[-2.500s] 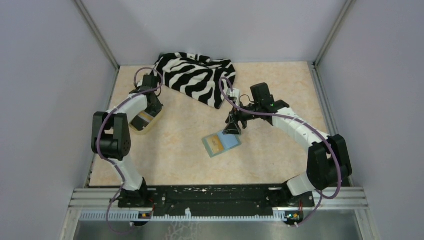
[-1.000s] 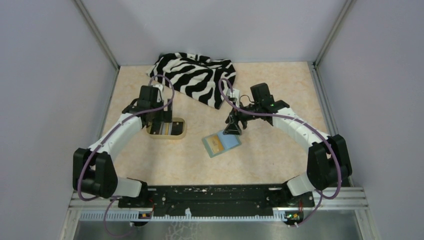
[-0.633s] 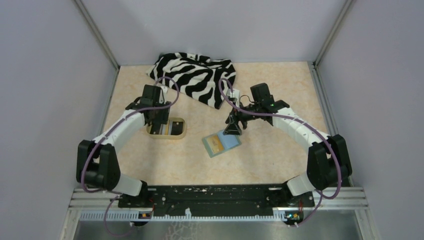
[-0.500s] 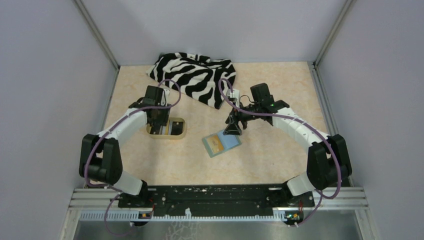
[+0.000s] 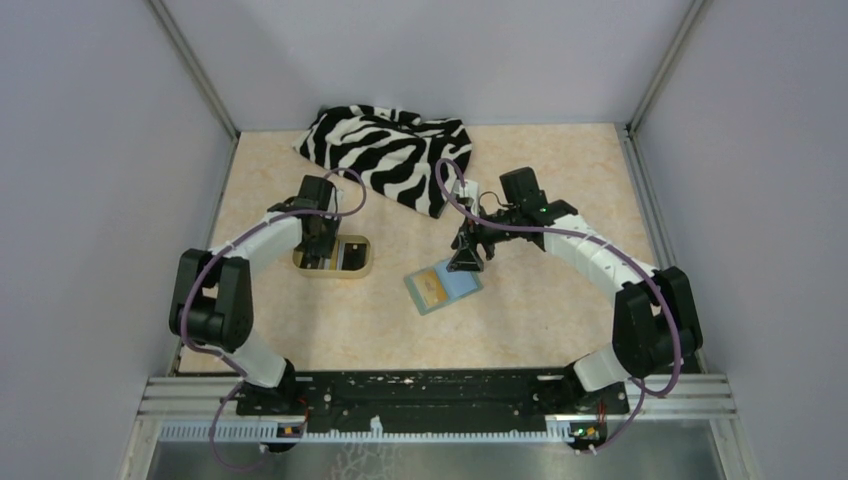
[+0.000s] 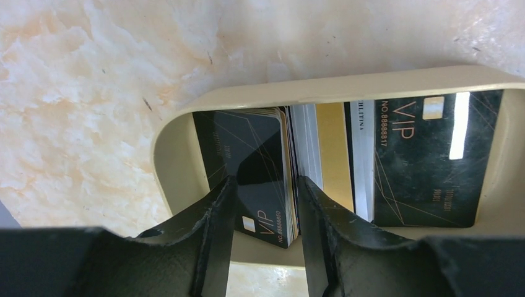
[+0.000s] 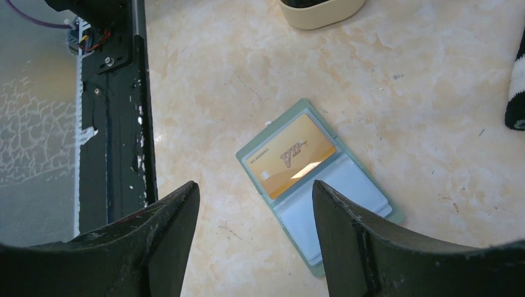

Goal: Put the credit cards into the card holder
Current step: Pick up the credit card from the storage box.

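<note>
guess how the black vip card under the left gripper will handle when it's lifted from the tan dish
The black VIP card looks thin, so it is probably light and slightly bendy. Its shiny face suggests it may slip from the left gripper. It lies against other cards in the tan dish, so neighbours may drag along.

My desk [image 5: 560,170] is a pale peach slab with a marbled pattern. At its far edge lies a crumpled black-and-white zebra-striped cloth [image 5: 385,150]. Nearer, on my left, sits a tan oval dish [image 5: 345,273], which seems to rest flat. Toward the middle, well apart from the dish, a sage-green folding card holder [image 5: 463,283] lies open with its pale blue lining facing up.
</note>
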Controlling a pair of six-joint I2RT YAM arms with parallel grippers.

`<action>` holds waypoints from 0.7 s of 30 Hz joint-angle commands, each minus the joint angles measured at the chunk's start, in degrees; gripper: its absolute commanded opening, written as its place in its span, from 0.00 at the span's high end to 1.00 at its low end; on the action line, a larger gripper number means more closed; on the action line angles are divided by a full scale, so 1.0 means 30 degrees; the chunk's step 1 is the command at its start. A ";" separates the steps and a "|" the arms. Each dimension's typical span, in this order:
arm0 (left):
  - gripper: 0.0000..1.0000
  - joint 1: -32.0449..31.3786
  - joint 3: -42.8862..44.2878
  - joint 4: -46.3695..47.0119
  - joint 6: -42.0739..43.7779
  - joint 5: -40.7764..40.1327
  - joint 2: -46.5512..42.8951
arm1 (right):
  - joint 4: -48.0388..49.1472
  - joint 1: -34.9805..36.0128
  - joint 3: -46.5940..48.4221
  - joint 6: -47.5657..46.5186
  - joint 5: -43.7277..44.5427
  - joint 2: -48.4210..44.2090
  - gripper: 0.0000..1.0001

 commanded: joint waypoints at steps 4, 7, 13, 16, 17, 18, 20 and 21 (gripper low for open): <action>0.55 0.0045 0.0770 -0.0706 0.0008 -0.1174 0.0871 | 0.0048 0.0062 0.0486 -0.0470 -0.0631 0.0056 0.33; 0.64 0.0045 0.0773 -0.0750 -0.0118 -0.1866 0.0702 | -0.0027 0.0062 0.0485 -0.0533 -0.0651 0.0100 0.33; 0.69 0.0045 0.0522 -0.0613 -0.0179 -0.2729 -0.0237 | -0.0103 0.0062 0.0487 -0.0587 -0.0704 0.0110 0.33; 0.69 0.0045 0.0353 -0.0522 -0.0198 -0.2979 -0.0685 | -0.0144 0.0062 0.0507 -0.0602 -0.0721 0.0134 0.33; 0.69 0.0048 0.0299 -0.0496 -0.0213 -0.3085 -0.0841 | -0.0155 0.0062 0.0505 -0.0622 -0.0722 0.0156 0.33; 0.68 0.0045 0.0241 -0.0442 -0.0193 -0.3247 -0.1015 | -0.0167 0.0062 0.0520 -0.0607 -0.0715 0.0159 0.33; 0.67 0.0045 0.0135 -0.0376 -0.0110 -0.3515 -0.1160 | -0.0197 0.0062 0.0509 -0.0648 -0.0747 0.0202 0.33; 0.66 0.0045 0.0089 -0.0346 -0.0111 -0.3683 -0.1223 | -0.0223 0.0062 0.0528 -0.0647 -0.0751 0.0205 0.33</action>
